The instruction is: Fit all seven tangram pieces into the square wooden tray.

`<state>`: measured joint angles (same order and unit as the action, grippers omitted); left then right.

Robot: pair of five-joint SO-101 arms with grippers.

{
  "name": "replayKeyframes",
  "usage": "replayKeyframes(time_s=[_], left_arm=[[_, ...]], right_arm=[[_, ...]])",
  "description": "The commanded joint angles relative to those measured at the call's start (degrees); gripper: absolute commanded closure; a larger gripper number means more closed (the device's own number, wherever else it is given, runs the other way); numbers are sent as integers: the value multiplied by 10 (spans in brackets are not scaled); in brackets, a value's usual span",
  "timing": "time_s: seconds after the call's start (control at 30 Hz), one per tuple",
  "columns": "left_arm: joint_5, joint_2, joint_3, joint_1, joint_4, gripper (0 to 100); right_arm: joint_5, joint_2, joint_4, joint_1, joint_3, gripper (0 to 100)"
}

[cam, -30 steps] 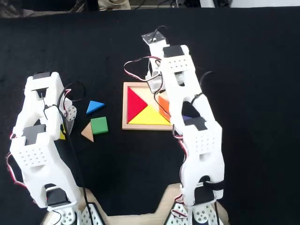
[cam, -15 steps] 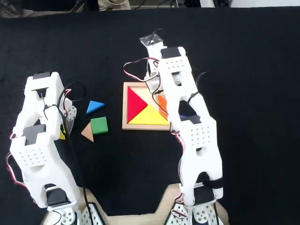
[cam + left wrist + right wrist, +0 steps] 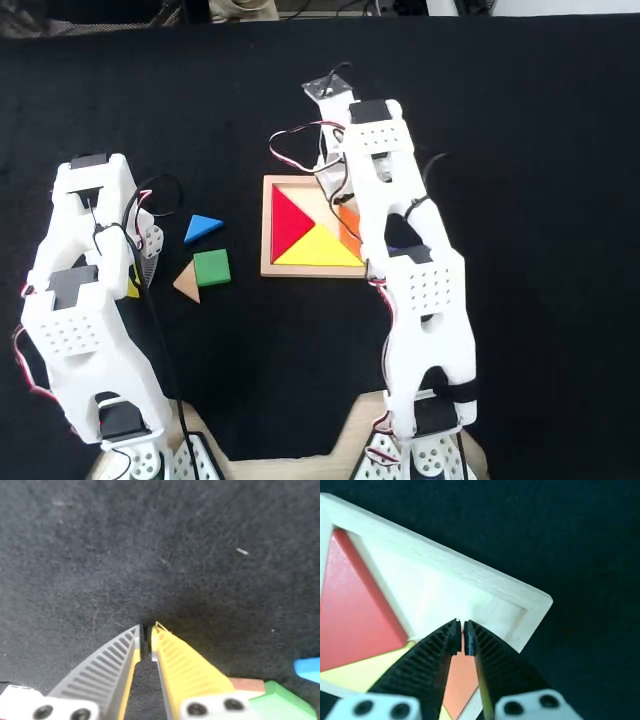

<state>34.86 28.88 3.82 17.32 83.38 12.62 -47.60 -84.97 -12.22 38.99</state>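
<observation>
The square wooden tray (image 3: pixel 268 225) lies at the table's middle and holds a red triangle (image 3: pixel 288 220), a yellow triangle (image 3: pixel 315 250) and an orange piece (image 3: pixel 347 218). My right gripper (image 3: pixel 460 628) is shut with nothing in it, its tips low over the bare floor near a tray corner (image 3: pixel 527 612), beside the red triangle (image 3: pixel 355 600) and orange piece (image 3: pixel 460 680). A blue triangle (image 3: pixel 202 228), green square (image 3: pixel 211 267) and tan triangle (image 3: pixel 187 282) lie loose left of the tray. My left gripper (image 3: pixel 146 630) is shut and empty over black cloth, near the green square (image 3: pixel 280 702).
Black cloth covers the table. The right arm (image 3: pixel 385 180) hides the tray's right side, and its cables (image 3: pixel 295 150) loop over the far rim. The left arm (image 3: pixel 85 250) stands at the left edge, close to the loose pieces.
The right arm swayed slightly left and back over the tray's right side. The left arm and the pieces have kept still.
</observation>
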Motion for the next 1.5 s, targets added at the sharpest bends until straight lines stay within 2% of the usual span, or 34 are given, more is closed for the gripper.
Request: replayKeyframes(time_s=[0.0, 0.13, 0.27, 0.4, 0.47, 0.77, 1.0, 1.47], left_arm=[[2, 2, -15, -21, -9, 939], [2, 2, -15, -21, -9, 939], [2, 2, -15, -21, -9, 939], [2, 2, -15, -21, -9, 939], [2, 2, -15, -21, -9, 939], [2, 2, -15, -21, -9, 939], [2, 2, -15, -21, -9, 939], [2, 2, -15, -21, -9, 939]], right_arm=[[6, 17, -7, 15, 41, 988], [6, 47, -20, 40, 96, 988], [6, 8, -26, 55, 104, 972], [2, -34, -38, 65, 112, 821], [4, -41, -42, 69, 116, 790], [6, -72, -43, 51, 119, 820], [6, -87, -38, 43, 120, 989], [6, -87, -61, -6, 120, 987]])
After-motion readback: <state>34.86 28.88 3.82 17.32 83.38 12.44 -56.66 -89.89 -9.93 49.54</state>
